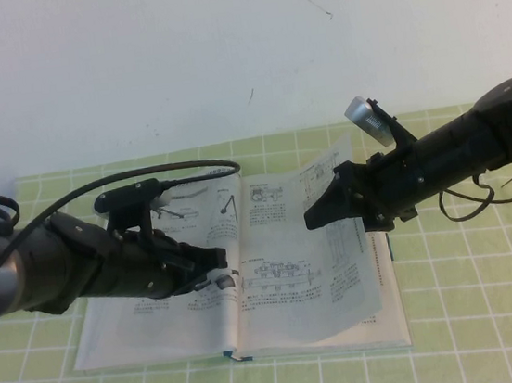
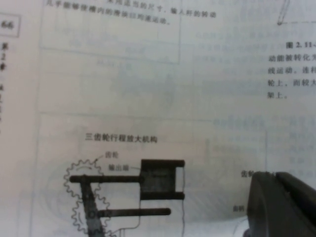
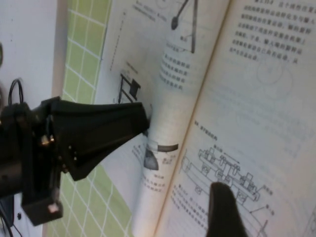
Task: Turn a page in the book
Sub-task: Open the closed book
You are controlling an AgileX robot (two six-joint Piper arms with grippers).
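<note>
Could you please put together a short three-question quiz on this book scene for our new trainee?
1. True or false: the book lies closed on the checked mat.
2. Which gripper rests on the left-hand leaf, beside a small curl of paper near the spine? A) left gripper B) right gripper C) neither
3. Fill in: the page on the right side is partly ____ off the stack beneath it.

Key
1. False: it lies open, with diagrams and text showing.
2. A: it rests low on that leaf, while the right gripper is at the raised page, fingertips towards the spine.
3. Lifted: its far edge stands above the pages below.
</note>
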